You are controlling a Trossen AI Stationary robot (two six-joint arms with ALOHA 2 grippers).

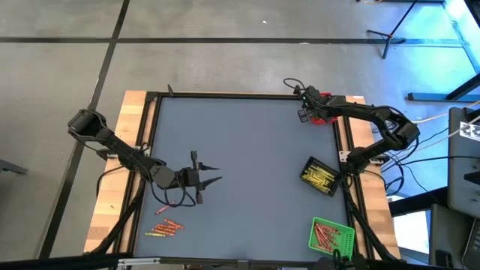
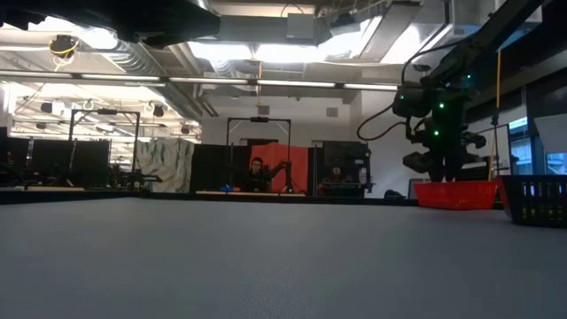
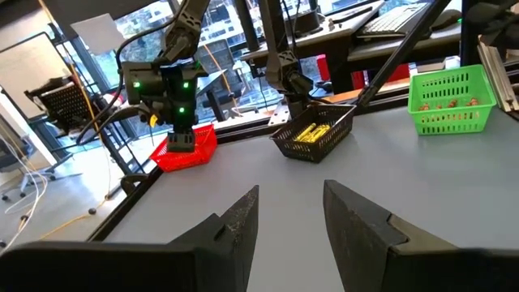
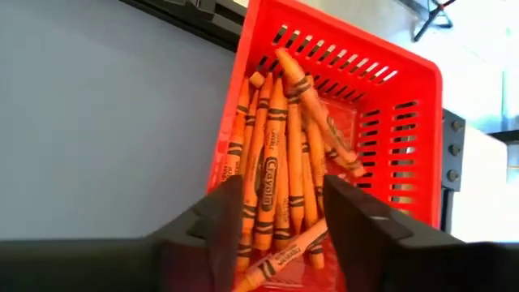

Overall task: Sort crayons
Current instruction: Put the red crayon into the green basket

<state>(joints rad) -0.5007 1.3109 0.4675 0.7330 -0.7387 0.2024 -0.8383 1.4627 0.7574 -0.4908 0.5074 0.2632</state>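
The right gripper (image 4: 280,212) hangs over the red tray (image 4: 405,122) at the table's far right corner, fingers parted and gripping nothing, orange crayons (image 4: 280,154) piled in the tray just beneath them. The left gripper (image 3: 288,215) also stands parted and empty (above the grey table (image 1: 247,165)), near loose crayons (image 1: 166,226) lying by the front edge. Yellow ones fill the black tray (image 1: 319,176), red ones the green tray (image 1: 330,234).

The only legible text is the brand "Crayola", printed lengthwise in black on the paper wrappers of the orange crayons (image 4: 272,174) lying in the red basket (image 4: 405,122). It reads most clearly on one near the basket's middle; smaller wrapper print is too small to read.
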